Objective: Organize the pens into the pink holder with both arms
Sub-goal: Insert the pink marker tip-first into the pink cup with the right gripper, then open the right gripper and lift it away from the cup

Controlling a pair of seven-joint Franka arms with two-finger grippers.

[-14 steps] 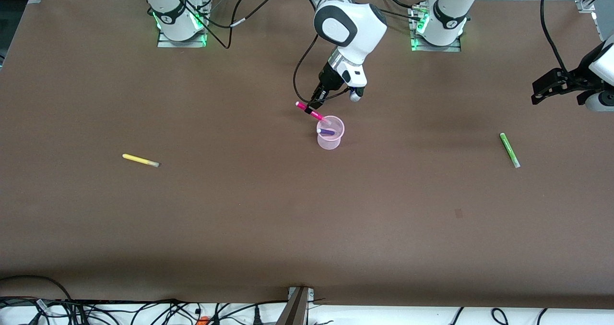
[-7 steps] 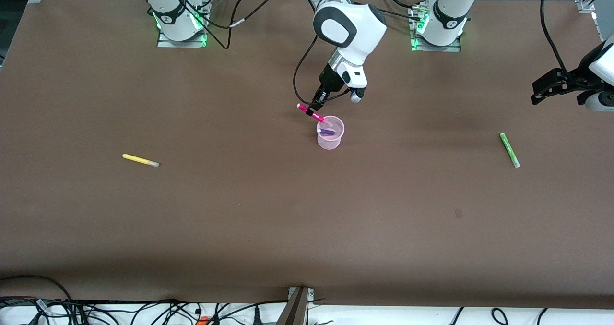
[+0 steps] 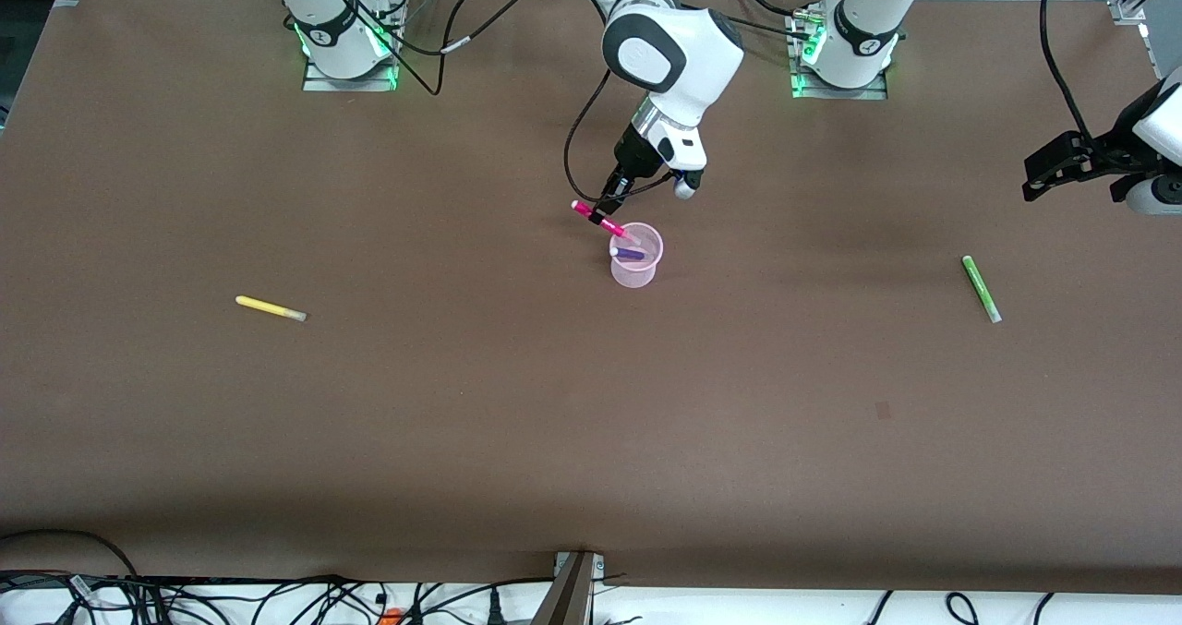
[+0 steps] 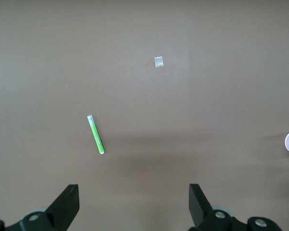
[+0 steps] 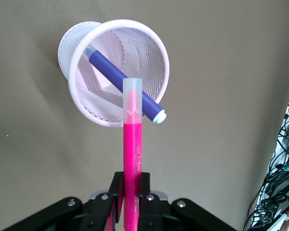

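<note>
Right jaws clamp magenta pen (image 5: 133,144), tip over pink holder (image 5: 82,53).

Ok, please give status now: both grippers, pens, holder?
Right gripper shut on magenta pen, tip over pink holder. Purple pen inside. Left gripper open, over green pen. Yellow pen on table.

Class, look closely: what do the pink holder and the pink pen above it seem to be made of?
Holder: pale pink mesh, probably metal or plastic; its wall shows a fine grid of holes under a solid smooth rim.
Pink pen: likely plastic, smooth and slightly glossy, with a frosted translucent cap. The shut right tool holds it.
</note>
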